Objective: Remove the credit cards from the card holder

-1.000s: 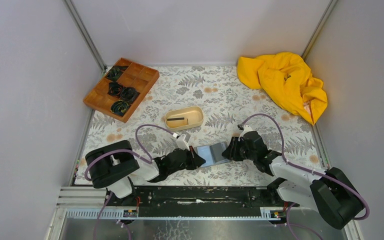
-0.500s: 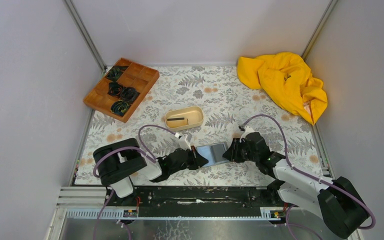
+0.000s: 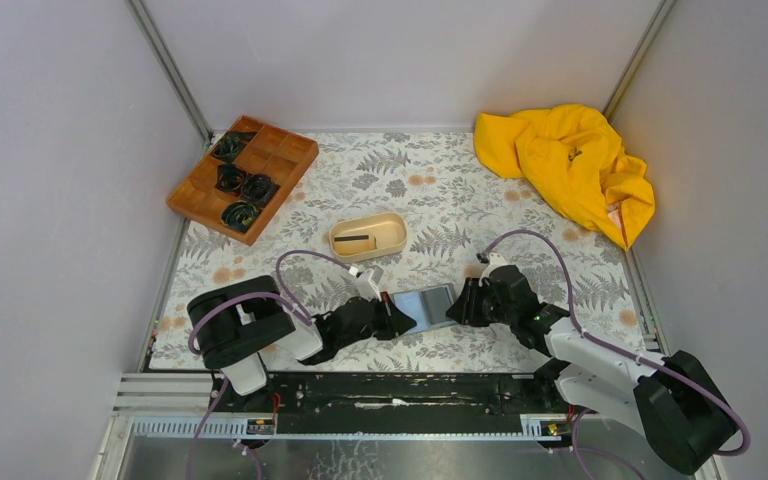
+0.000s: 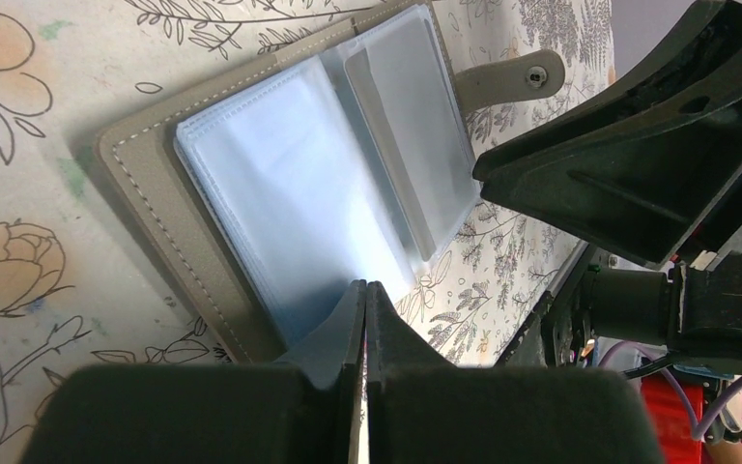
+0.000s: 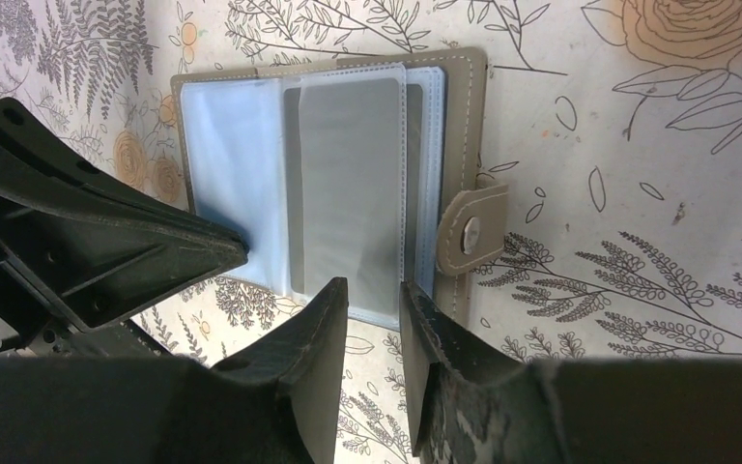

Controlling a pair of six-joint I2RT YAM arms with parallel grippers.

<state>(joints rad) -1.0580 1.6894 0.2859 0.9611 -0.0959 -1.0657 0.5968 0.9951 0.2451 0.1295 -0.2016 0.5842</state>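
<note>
The card holder [image 3: 428, 303] lies open on the flowered table between my two grippers, pale blue-grey clear sleeves facing up, strap tab on its right edge. A grey credit card [image 5: 353, 184] sits in a sleeve on its right half, also in the left wrist view [image 4: 411, 126]. My left gripper [image 3: 397, 322] is shut, its tips [image 4: 365, 285] resting on the near edge of the left sleeves [image 4: 299, 193]. My right gripper [image 3: 460, 305] is open by a narrow gap [image 5: 375, 290] at the holder's edge [image 5: 333, 184], right by the sleeve with the grey card.
A beige oval tray [image 3: 368, 237] with a dark flat piece in it stands just behind the holder. A brown compartment tray [image 3: 243, 175] with dark coiled items is at the back left. A yellow cloth [image 3: 567, 165] lies at the back right.
My right arm's rear links have swung a little to the right while its gripper stays at the holder. The left gripper and the holder have hardly moved.
</note>
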